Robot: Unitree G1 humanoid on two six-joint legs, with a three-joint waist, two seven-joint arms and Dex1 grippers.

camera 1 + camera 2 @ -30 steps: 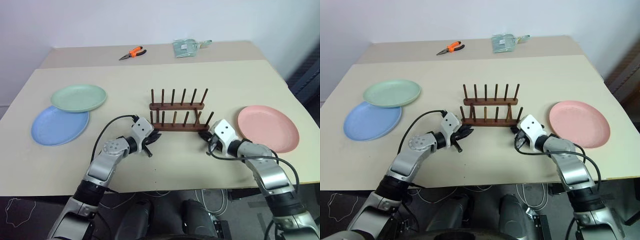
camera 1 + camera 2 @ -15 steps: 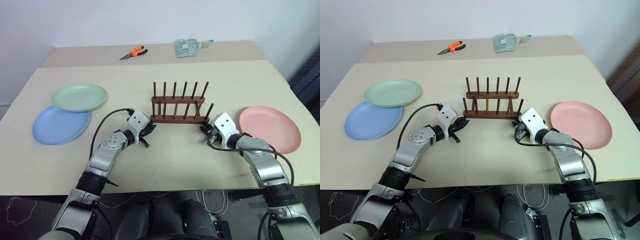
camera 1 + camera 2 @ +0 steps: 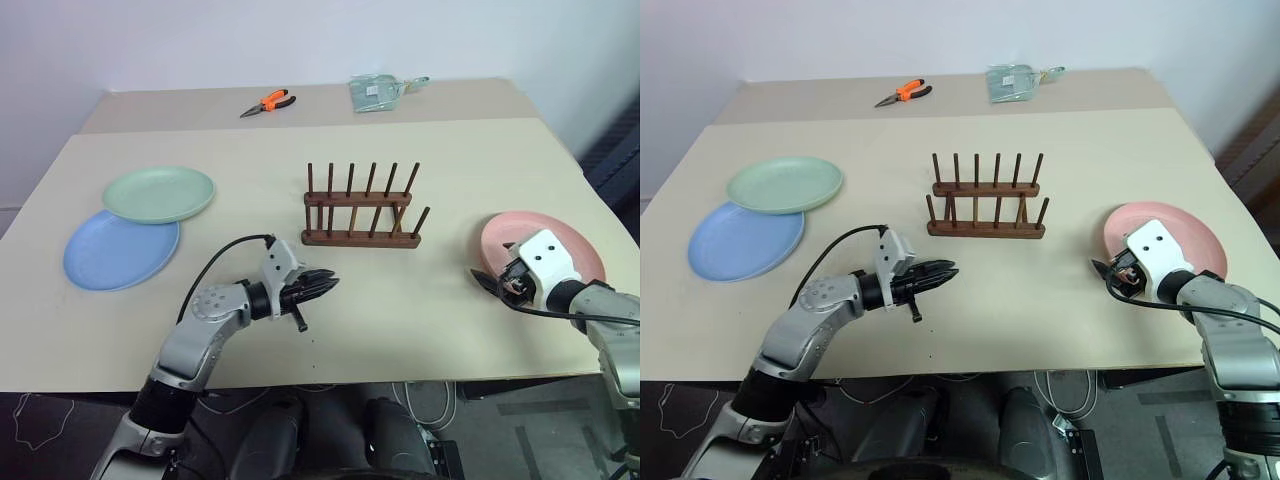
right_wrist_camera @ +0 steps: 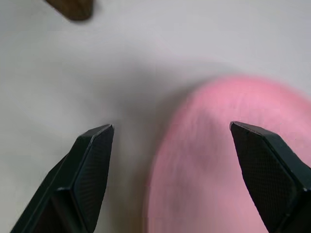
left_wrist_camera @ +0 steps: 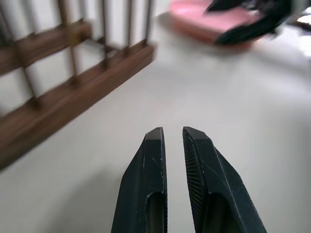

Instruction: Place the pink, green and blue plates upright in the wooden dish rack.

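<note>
We find the wooden dish rack (image 3: 360,212) standing empty on the beige table (image 3: 450,160), near the table's middle, with its two rows of thin pegs upright. None of the three plates is in it.

The pink plate (image 3: 565,245) lies flat on the table to the robot's right of the rack, well apart from it. The green plate (image 3: 158,193) lies flat on the robot's left side, and its near edge overlaps the far edge of the blue plate (image 3: 118,250), which lies flat just in front of it. Both are well apart from the rack.

The right gripper (image 4: 180,145) is at the near left rim of the pink plate. In the right wrist view we see its two black fingers (image 4: 90,165) spread wide apart, one over the bare table and the other over the plate, with the plate's rim between them. We cannot tell whether either finger touches the plate.

The left gripper (image 3: 322,285) is in front of the rack, pointing toward the robot's right, clear of the rack. In the left wrist view its fingers (image 5: 148,194) stand nearly together with a narrow slit between them and nothing held.

At the far edge of the table we note orange-handled pliers (image 3: 266,103) and a greenish packet (image 3: 375,93).
</note>
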